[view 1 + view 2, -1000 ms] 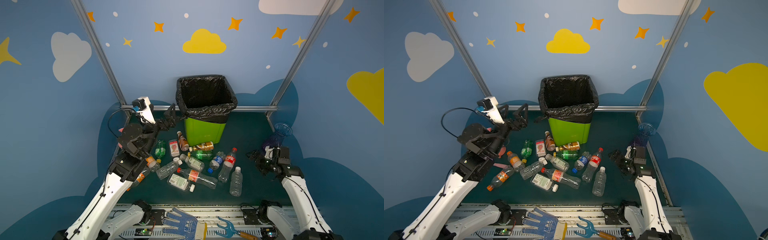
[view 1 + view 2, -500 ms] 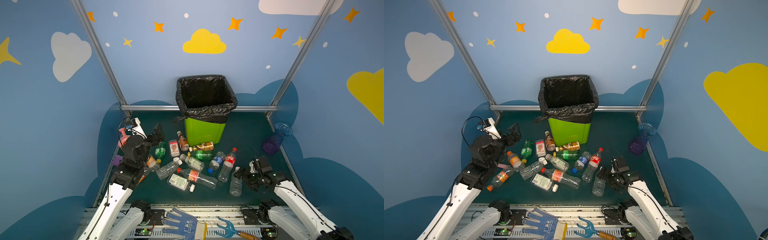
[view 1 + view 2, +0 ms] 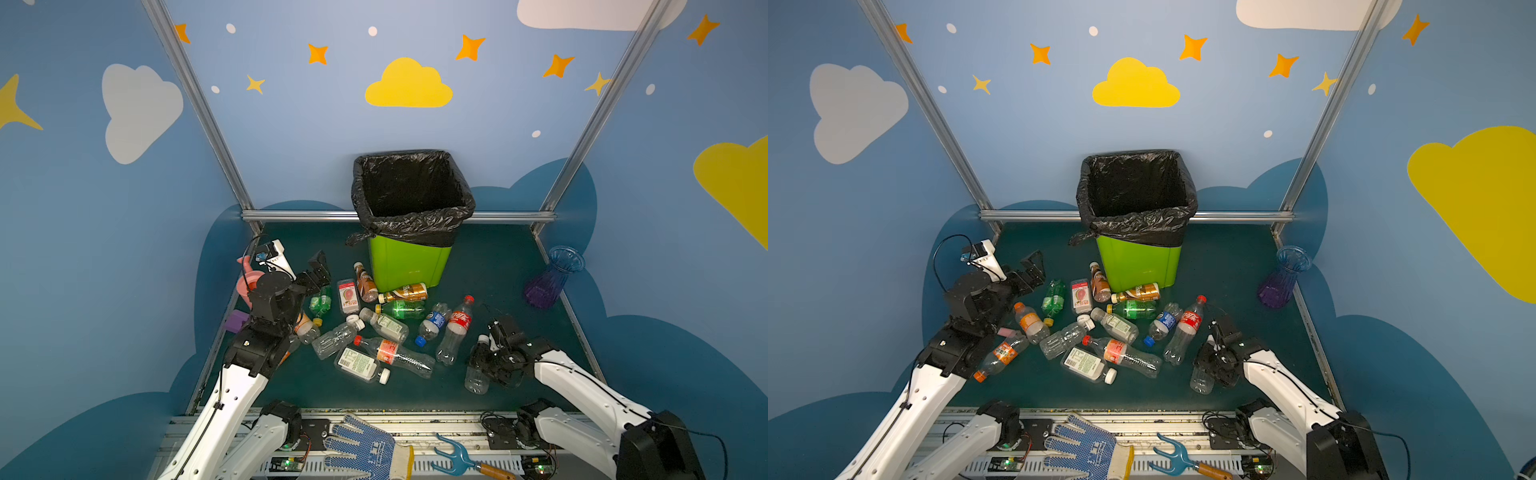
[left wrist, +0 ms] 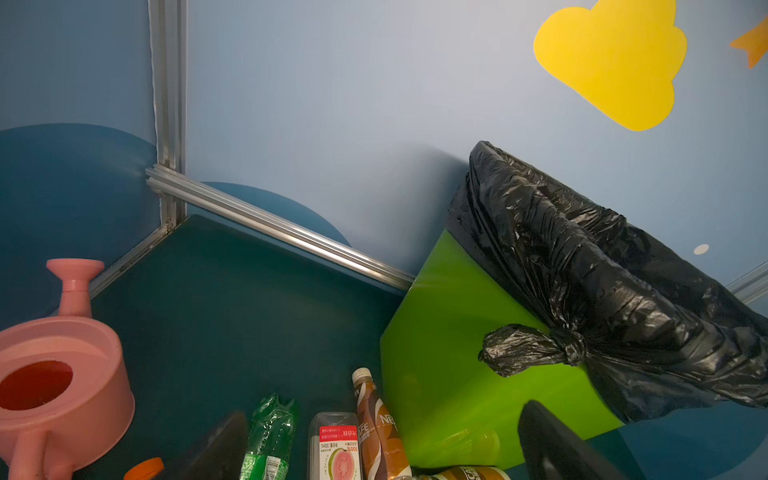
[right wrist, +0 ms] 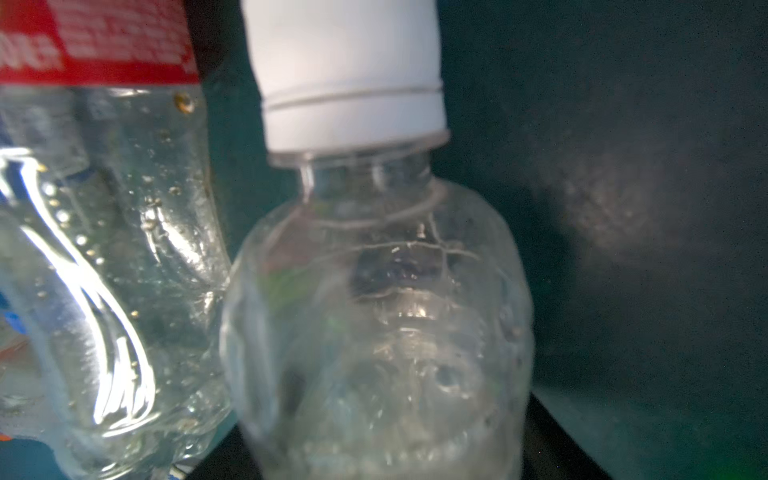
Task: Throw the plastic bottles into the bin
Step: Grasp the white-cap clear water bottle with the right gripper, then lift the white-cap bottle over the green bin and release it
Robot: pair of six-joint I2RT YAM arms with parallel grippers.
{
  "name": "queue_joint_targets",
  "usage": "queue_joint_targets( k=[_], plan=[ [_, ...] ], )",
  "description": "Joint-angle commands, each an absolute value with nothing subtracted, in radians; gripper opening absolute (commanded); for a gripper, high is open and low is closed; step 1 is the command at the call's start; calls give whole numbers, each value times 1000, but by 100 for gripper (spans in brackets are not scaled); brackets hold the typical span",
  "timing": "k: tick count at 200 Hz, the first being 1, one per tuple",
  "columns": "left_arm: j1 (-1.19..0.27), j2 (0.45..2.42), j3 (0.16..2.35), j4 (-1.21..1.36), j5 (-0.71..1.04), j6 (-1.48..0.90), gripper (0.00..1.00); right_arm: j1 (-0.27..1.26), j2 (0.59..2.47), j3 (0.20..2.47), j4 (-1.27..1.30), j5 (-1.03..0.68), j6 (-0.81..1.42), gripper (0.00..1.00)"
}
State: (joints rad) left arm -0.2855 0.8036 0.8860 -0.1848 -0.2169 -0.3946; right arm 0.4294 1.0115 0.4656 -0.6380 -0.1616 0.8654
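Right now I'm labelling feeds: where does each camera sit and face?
Top views: high at the front, looking down toward the bin; left arm and right arm show.
Left wrist: low at the left, facing bin and watering can; jaw tips show.
Right wrist: close up on a white-capped bottle; jaw edges show.
Shared: the bin, in top and left wrist views.

Place: we take this for a robot lab's test cell, dressed up as a child's sky.
Walls: we see blue panels (image 3: 291, 137) with stuck-on clouds (image 3: 408, 85) and orange stars (image 3: 470, 46).
Frame: bare aluminium profile posts (image 3: 197, 99), and a rail (image 3: 299, 215) along the far edge of the tabletop (image 3: 490, 266).
Rig: we count a white left arm (image 3: 237, 395) and right arm (image 3: 582, 384) mounted on a slotted metal base (image 3: 449, 419) at the near edge, beside an exposed circuit board (image 3: 286, 463).
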Motion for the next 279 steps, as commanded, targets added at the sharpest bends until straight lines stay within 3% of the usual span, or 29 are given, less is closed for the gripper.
queue_joint_targets(
  k=[1,32,55,105,131,163,198,210,223,237,248,262,279],
  plan=[
    [-276,802,891,-186,-207,-397,100,434,1004,475,-609,-130,873,63],
    [-270,808,885,-189,-203,-406,100,433,1009,548,-617,-97,828,52],
    [-260,813,875,-203,-225,-415,100,424,997,664,-623,-16,753,51],
    [-192,844,825,-248,-236,-474,100,233,1041,1357,-661,67,446,53],
    [-145,876,803,-263,-191,-514,100,189,1037,1603,-510,117,432,54],
    [-124,898,793,-286,-152,-531,100,184,1066,1677,-243,112,533,54],
    [-121,877,776,-309,-144,-535,100,267,1393,1871,-206,-145,638,60],
    [-121,864,764,-308,-147,-541,100,328,1581,2080,-351,-265,576,63],
    [-118,855,756,-306,-143,-548,100,383,1856,2494,-691,-376,483,71],
    [-117,850,759,-321,-139,-546,100,413,2039,2881,-958,-330,406,80],
    [-115,843,764,-339,-146,-544,100,416,2080,3023,-1016,-293,398,84],
    [-116,831,767,-354,-164,-543,100,416,2016,2983,-982,-240,385,89],
    [-115,811,770,-369,-187,-546,100,417,1792,2618,-770,-182,393,93]
  ],
)
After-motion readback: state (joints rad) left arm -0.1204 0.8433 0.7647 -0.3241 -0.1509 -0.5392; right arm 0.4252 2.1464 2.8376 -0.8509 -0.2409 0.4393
